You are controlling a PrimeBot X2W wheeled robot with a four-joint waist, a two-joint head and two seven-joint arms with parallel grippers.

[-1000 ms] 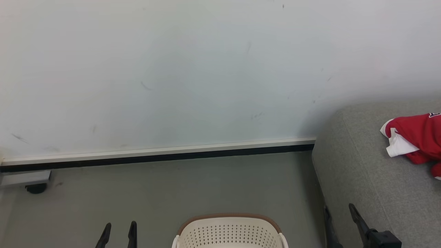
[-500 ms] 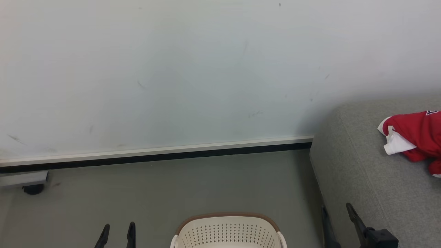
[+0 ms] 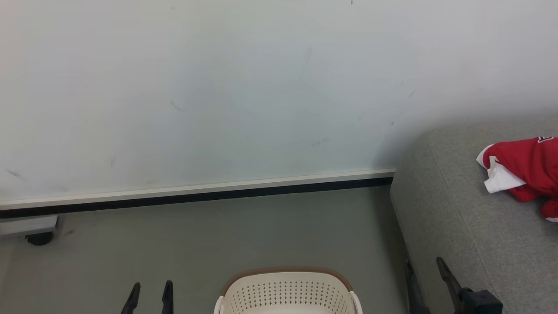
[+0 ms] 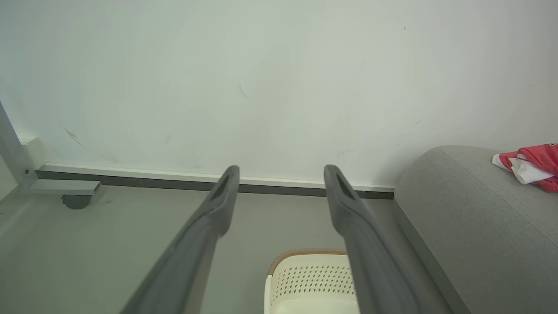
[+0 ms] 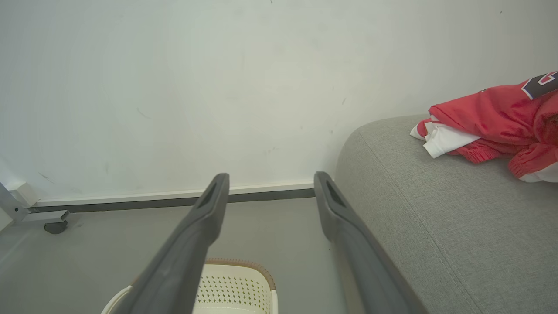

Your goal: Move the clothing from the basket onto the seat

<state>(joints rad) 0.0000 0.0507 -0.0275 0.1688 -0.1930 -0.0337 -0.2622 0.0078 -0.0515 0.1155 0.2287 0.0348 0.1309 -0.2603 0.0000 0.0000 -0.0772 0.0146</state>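
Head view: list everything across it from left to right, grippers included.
frame foot on a caster → left gripper → laundry basket → right gripper → red jersey, lying on the grey sofa

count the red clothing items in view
1: a bunched red jersey lying on the grey seat at the right, cut off by the picture's edge; the heap could hold more than one piece. Most of the basket is out of frame, so more may be hidden there.

grey floor (image 3: 174, 248): basket (image 3: 285, 291), seat (image 3: 453, 226) standing | seat: red clothing (image 3: 529, 165) crumpled on top
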